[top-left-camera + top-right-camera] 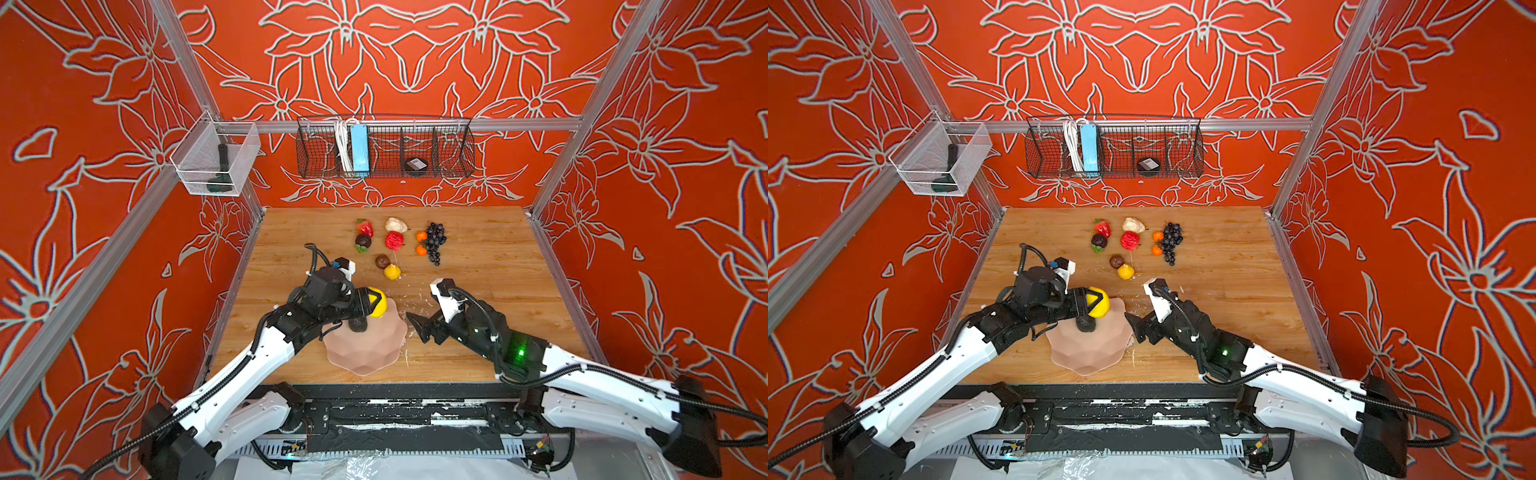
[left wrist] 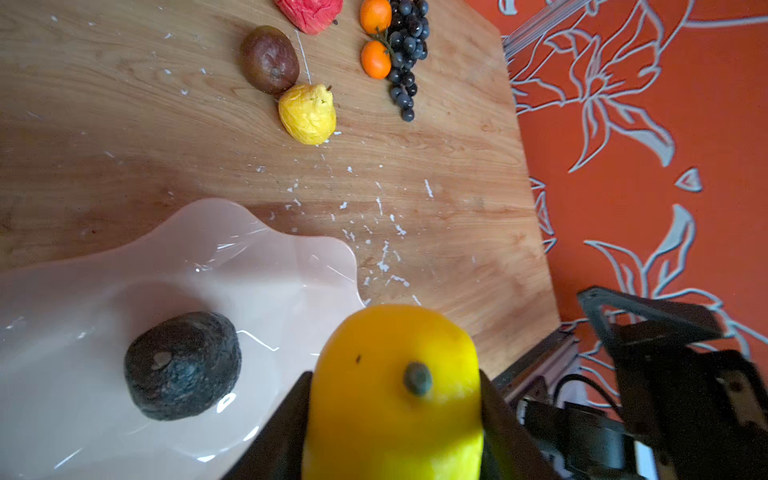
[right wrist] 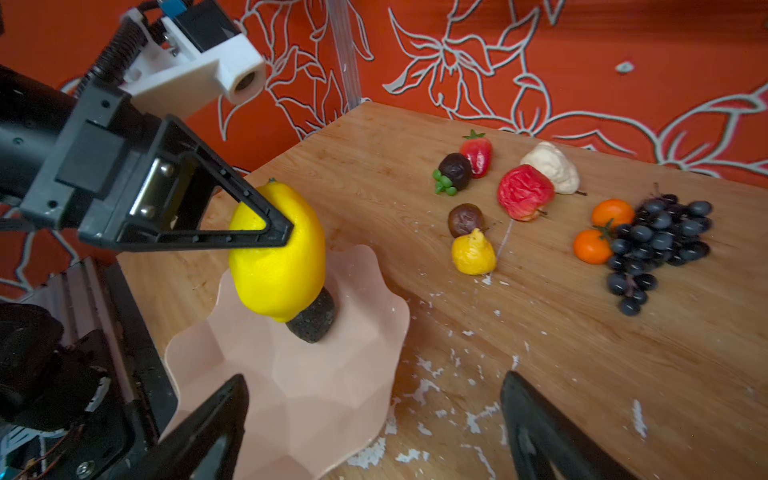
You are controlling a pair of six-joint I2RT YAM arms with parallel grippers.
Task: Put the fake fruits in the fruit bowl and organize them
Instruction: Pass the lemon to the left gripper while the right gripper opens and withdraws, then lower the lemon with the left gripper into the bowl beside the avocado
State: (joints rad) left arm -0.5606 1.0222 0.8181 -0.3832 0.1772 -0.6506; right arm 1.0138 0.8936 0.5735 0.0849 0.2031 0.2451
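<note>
The pale pink fruit bowl sits at the table's near middle with a dark avocado lying in it. My left gripper is shut on a big yellow lemon, held just above the bowl's far rim, over the avocado. By the bowl's right rim my right gripper stands open and empty. Farther back on the table lie a strawberry, mangosteen, beige fruit, red apple, two oranges, grapes, a brown fruit and a small yellow one.
White flakes litter the wood right of the bowl. A black wire basket and a clear bin hang on the back frame, above the table. Aluminium rails border the table's left and right edges.
</note>
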